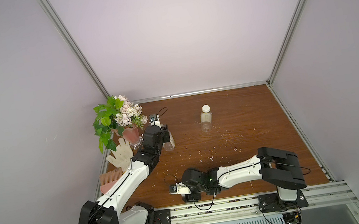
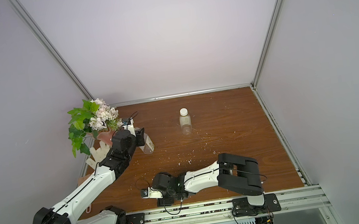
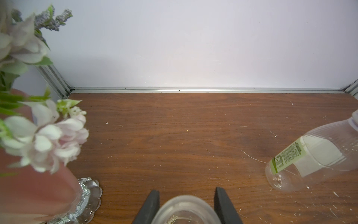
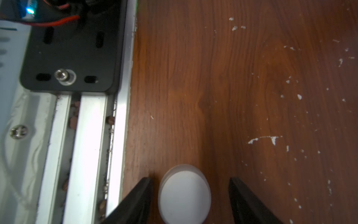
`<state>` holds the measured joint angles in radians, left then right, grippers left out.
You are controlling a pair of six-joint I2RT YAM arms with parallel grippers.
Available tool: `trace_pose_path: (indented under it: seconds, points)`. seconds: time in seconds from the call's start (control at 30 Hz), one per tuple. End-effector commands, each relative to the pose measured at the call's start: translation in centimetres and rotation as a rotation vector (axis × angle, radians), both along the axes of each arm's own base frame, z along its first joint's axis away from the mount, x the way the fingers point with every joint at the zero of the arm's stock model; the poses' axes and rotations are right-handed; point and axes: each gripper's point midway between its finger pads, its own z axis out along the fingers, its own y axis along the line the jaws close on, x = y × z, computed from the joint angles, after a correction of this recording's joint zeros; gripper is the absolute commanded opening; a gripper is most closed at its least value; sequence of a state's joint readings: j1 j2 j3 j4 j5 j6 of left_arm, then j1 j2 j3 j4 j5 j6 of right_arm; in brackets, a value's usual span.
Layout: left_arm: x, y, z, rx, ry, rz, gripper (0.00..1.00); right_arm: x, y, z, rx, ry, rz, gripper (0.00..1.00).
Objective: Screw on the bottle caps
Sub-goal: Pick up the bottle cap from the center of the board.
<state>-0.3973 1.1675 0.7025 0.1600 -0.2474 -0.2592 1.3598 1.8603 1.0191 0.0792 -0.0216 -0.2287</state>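
Observation:
My left gripper [image 3: 187, 191] is shut on the neck of a clear bottle [image 3: 186, 208], whose open mouth shows between the black fingers. In both top views this bottle [image 1: 169, 144] [image 2: 148, 146] stands tilted beside the flower vase, held by the left gripper [image 1: 165, 135]. A second bottle [image 1: 206, 119] [image 3: 310, 159] with a green-white label stands at mid-table, a white cap [image 1: 206, 108] on it. Near the front edge my right gripper [image 4: 190, 178] [image 1: 191, 197] points down, open around a loose white bottle cap [image 4: 184, 195] on the wood, with a gap on each side. That cap is hidden in the top views.
A pink vase of flowers [image 1: 130, 134] stands at the far left, close to the left gripper. Beside it lie a white glove [image 1: 121, 153] and a pink brush [image 1: 111, 178]. White crumbs [image 1: 210, 158] dot the wooden table [image 1: 247, 119]. The aluminium front rail [image 4: 91, 135] runs close to the right gripper.

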Motion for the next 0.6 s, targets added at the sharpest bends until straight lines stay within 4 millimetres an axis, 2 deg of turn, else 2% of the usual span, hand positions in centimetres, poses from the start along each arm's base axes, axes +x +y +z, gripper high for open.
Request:
trace_pose_path:
  seconds: [0.0,0.33,0.57]
  points:
    - [0.1,0.4,0.9,-0.013,-0.019,0.008,0.33,-0.2,0.6,0.7,0.005,0.024,0.025,0.63]
    - [0.2,0.3,0.8,-0.011,-0.015,0.007,0.34,-0.1,-0.7,-0.4,-0.023,0.051,0.007,0.50]
    - [0.4,-0.4,0.7,-0.014,-0.006,-0.028,0.34,0.4,-2.2,0.2,0.006,0.056,-0.048,0.45]
